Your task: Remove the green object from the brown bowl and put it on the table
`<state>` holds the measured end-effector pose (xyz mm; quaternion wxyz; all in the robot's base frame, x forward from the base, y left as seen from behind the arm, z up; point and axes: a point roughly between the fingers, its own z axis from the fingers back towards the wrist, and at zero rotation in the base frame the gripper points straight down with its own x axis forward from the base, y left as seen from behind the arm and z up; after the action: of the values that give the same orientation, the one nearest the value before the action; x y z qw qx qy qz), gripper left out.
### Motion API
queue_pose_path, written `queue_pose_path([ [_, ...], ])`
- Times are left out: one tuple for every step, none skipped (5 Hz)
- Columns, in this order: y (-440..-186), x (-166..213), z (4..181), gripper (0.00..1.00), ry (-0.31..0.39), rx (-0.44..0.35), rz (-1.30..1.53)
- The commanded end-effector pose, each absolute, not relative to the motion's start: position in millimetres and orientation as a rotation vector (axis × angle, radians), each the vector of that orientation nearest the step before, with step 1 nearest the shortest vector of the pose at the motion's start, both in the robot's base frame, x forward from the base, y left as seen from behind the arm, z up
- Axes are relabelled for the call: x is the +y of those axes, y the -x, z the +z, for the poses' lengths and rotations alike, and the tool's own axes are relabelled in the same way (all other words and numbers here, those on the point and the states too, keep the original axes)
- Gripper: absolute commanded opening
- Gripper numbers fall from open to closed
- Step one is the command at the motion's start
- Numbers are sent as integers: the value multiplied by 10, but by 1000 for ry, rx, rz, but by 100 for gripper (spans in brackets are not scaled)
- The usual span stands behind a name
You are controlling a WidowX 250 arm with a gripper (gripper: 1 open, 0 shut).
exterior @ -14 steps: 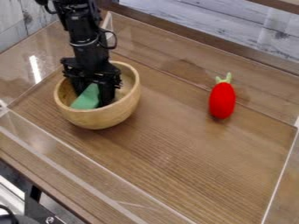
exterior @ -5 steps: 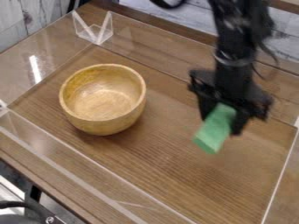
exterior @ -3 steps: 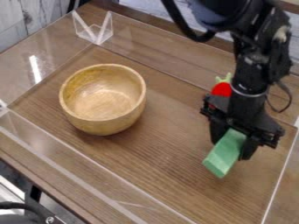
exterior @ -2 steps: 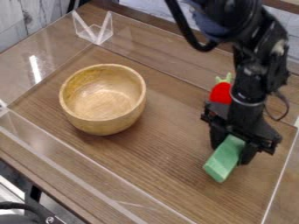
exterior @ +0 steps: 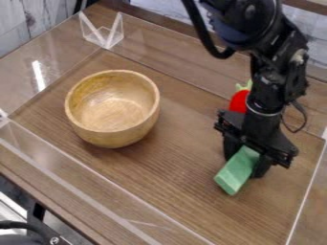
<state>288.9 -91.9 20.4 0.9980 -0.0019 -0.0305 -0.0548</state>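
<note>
The green object (exterior: 236,176) is a flat mint-green block, tilted, with its lower end at or just above the table (exterior: 153,167) at the right. My gripper (exterior: 254,160) points down and is shut on the block's upper end. The brown bowl (exterior: 113,106) stands empty at the left, well apart from the gripper.
A red strawberry-like toy (exterior: 240,97) sits just behind the arm, partly hidden by it. Clear acrylic walls (exterior: 52,163) edge the tabletop at the front, left and right. A clear acrylic piece (exterior: 102,30) stands at the back left.
The gripper has carried the green block out of the bowl to the right side of the table, then lowered it until its lower end is at the tabletop.
</note>
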Motion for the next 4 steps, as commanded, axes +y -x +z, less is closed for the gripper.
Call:
queue_pose_path([
  [-3028, -846, 398, 0, 9, -110, -128],
  [-3014, -843, 473, 0, 7, -118, -114],
  [-2999, -858, 528, 0, 6, -124, -92],
  [-2985, -738, 552, 0, 8, -126, -102],
])
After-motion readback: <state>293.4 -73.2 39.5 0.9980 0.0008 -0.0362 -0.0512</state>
